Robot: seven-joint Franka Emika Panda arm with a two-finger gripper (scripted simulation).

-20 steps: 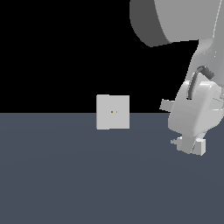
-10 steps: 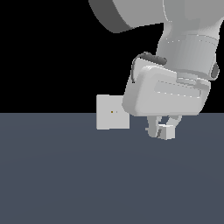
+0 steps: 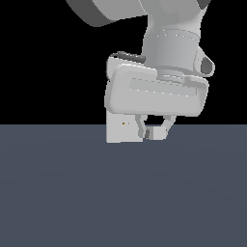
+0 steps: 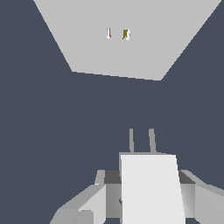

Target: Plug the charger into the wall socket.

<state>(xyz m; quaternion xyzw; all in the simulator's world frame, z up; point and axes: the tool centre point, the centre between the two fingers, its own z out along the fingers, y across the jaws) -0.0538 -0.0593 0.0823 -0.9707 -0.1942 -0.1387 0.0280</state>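
The arm is rendered in smooth, unmarked light grey and white. At the top of the exterior view a broad rounded link shows a darker grey shaded underside. Below it stands a thick cylindrical wrist segment with a fine dotted seam line around it and a small dark round cap on the exterior view's right. A short dark cable or hose arches beside the wrist. The end effector has a wide, rounded box-shaped white body with a recessed slot along its face and two short pale grey fingers beneath.
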